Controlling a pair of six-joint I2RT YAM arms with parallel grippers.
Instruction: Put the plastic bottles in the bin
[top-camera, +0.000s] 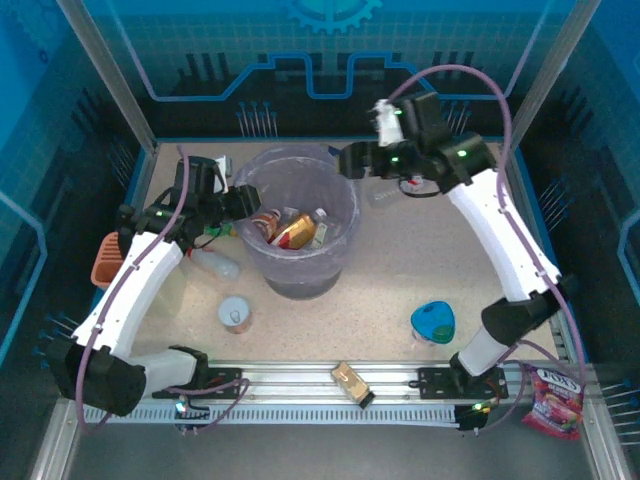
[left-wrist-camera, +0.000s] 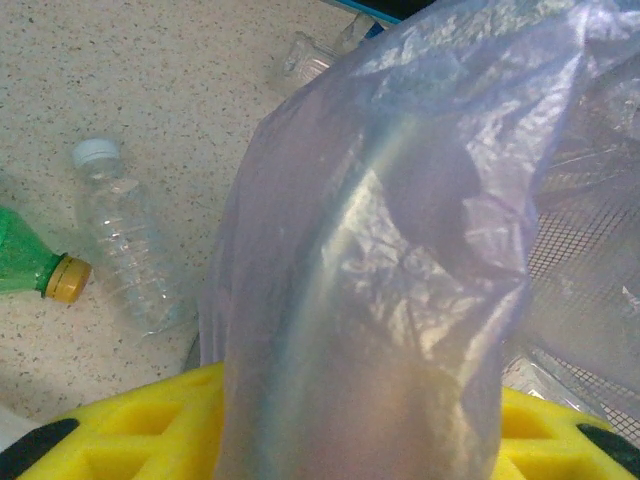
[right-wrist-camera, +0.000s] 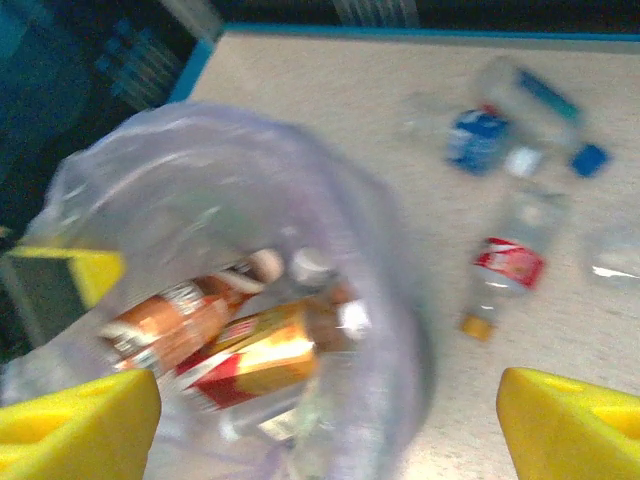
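At the middle of the table stands the bin (top-camera: 300, 275), its thin clear liner folded over the rim. Some of the plastic bottles already lie inside it: we see a brown bottle and a red-gold wrapper in the heap at the bottom.

Our left gripper (top-camera: 238, 204) pinches the bin's left rim, with liner and wall drawn between its yellow fingers (left-wrist-camera: 130, 425) in the left wrist view. We judge that this hold steadies the light bin so it does not tip or slide. Our right gripper (right-wrist-camera: 328, 395) hangs over the mouth near the far right rim, jaws spread wide with nothing between them. We read that as a pose suited to a drop into the opening.

More bottles wait outside the bin. A clear bottle (left-wrist-camera: 125, 245) with a white cap and a green bottle (left-wrist-camera: 25, 265) with a yellow cap lie just to its left. A red-labelled bottle (right-wrist-camera: 505, 270) and a blue-labelled bottle (right-wrist-camera: 478, 140) lie on its right side.

Nearer us sit a tin can (top-camera: 235, 315) and a blue dish (top-camera: 432, 322), and an orange basket (top-camera: 105, 258) stands at the left edge.

The wrappers are blurred, so we can read no brand. The lettering on the red snack packet (top-camera: 553, 400) is too small to make out.
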